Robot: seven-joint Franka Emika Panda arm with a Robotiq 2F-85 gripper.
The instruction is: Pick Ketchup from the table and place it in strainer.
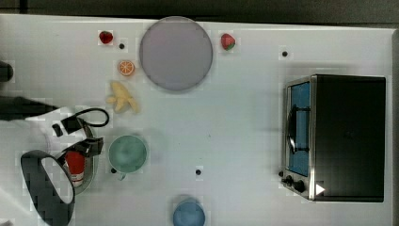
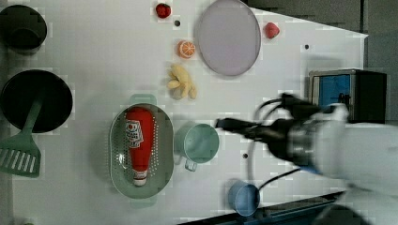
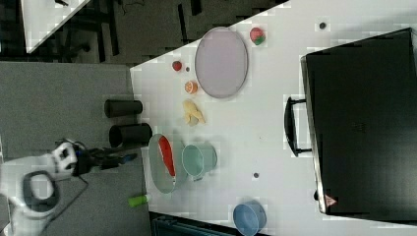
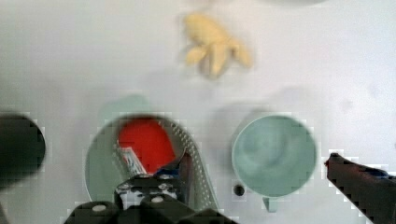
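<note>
The ketchup (image 2: 138,140), a red bottle with a white cap and label, lies lengthwise inside the pale green strainer (image 2: 162,159). The top view shows the ketchup (image 1: 75,164) partly under my arm, with the strainer rim (image 1: 92,175) beside it. My gripper (image 4: 259,161) is open and holds nothing. It hangs above the strainer and the cup, apart from the bottle, with one finger over the strainer's edge. The gripper (image 1: 77,136) sits just over the ketchup's red end in the top view, and in the left view the gripper (image 2: 225,124) points toward the left view's left.
A teal cup (image 2: 199,143) stands right beside the strainer. A peeled banana (image 2: 182,83), an orange slice (image 2: 186,48), two strawberries (image 2: 163,10) and a grey plate (image 2: 227,36) lie beyond. There is also a blue bowl (image 2: 244,198), a toaster oven (image 1: 343,136), and a black pan (image 2: 35,101) with a spatula (image 2: 21,150).
</note>
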